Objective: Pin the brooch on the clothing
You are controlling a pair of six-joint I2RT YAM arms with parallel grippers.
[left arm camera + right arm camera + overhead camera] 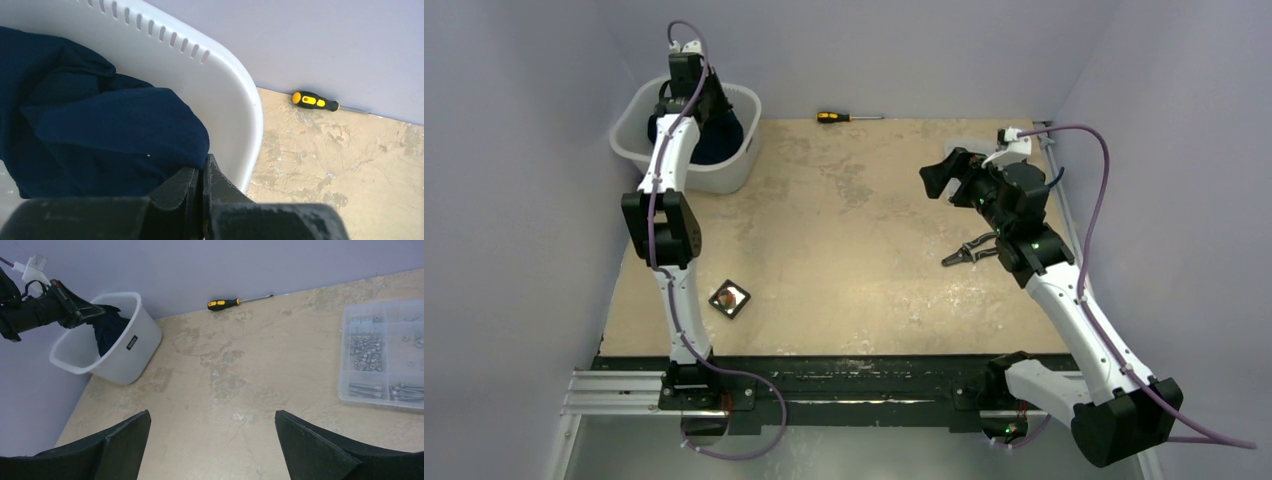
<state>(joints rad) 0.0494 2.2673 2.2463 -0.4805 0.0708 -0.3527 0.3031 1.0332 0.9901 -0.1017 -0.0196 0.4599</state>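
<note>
The clothing [100, 130], a dark navy shirt, lies bunched inside a white basket [240, 100] at the table's far left. My left gripper [205, 162] reaches down into the basket, shut on a fold of the fabric. In the right wrist view the cloth [107, 330] is still mostly inside the basket [125, 357]. The brooch [727, 297], small and reddish, rests in a small black square tray [736, 306] near the left arm. My right gripper [212, 415] hovers wide open over the bare table, nothing between its fingers; in the top view the right gripper [946, 172] faces left.
A yellow-and-black screwdriver [844, 117] lies along the back wall. A clear box of screws [385, 355] sits at the right, under the right arm. A dark pliers-like tool [969, 252] lies beside the right arm. Walls close in on the left, back and right.
</note>
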